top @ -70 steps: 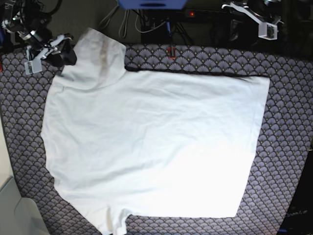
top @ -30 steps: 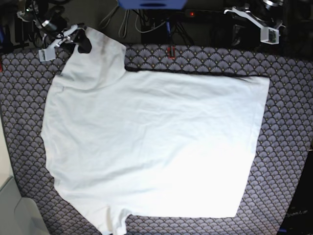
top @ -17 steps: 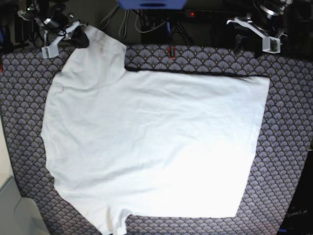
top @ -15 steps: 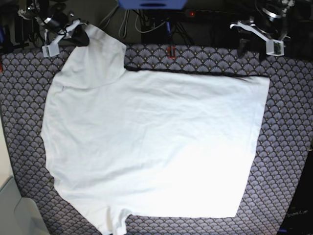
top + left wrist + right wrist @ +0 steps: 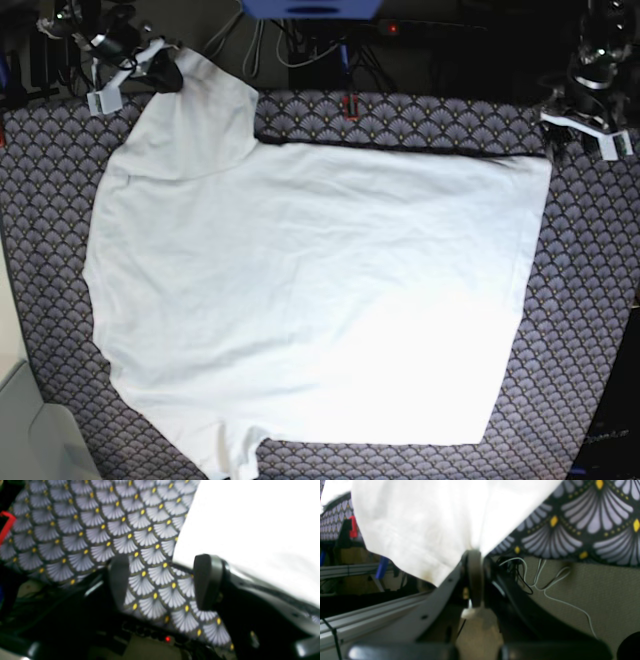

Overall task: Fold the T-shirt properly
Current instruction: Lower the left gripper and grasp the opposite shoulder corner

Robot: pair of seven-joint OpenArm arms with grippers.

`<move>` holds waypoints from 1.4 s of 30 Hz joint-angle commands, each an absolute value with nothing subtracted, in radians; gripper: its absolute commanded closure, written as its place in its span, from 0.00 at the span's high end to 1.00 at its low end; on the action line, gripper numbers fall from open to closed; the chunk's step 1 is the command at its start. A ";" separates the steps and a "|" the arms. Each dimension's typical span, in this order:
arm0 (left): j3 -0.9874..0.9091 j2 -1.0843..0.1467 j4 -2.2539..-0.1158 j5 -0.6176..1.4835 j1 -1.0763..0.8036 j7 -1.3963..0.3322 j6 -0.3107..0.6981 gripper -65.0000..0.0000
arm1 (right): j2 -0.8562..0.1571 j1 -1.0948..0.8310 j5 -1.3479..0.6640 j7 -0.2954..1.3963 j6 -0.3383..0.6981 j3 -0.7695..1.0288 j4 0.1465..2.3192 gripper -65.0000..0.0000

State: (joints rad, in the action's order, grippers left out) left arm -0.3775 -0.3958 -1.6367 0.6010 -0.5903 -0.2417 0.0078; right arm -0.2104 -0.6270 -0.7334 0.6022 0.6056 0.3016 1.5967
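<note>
The T-shirt lay spread flat on the scallop-patterned cloth covering the desk. The right gripper had its fingers clamped on the sleeve edge; the left gripper hovered by the hem corner, fingers apart.
</note>
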 commanded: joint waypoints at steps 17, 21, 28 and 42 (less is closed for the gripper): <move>-0.367 -0.335 -1.540 0.596 -0.410 -0.326 0.013 0.61 | -0.234 -0.628 -0.740 0.598 0.607 0.306 1.607 0.00; -0.366 -0.334 -1.514 0.596 -0.410 -0.326 0.013 0.61 | -0.234 -0.628 -0.740 0.598 0.607 0.306 1.607 0.00; -0.329 -0.332 -1.446 0.601 -0.409 -0.326 0.013 0.61 | -0.234 -0.627 -0.740 0.598 0.607 0.306 1.607 0.00; -0.225 -0.332 -1.443 0.605 -0.395 -0.323 0.013 0.54 | -0.234 -0.627 -0.740 0.598 0.607 0.306 1.607 0.00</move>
State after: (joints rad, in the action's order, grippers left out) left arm -0.2325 -0.3325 -1.4452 0.5873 -0.3840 -0.2546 0.0040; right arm -0.2214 -0.6212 -0.7326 0.6067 0.6056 0.3008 1.5967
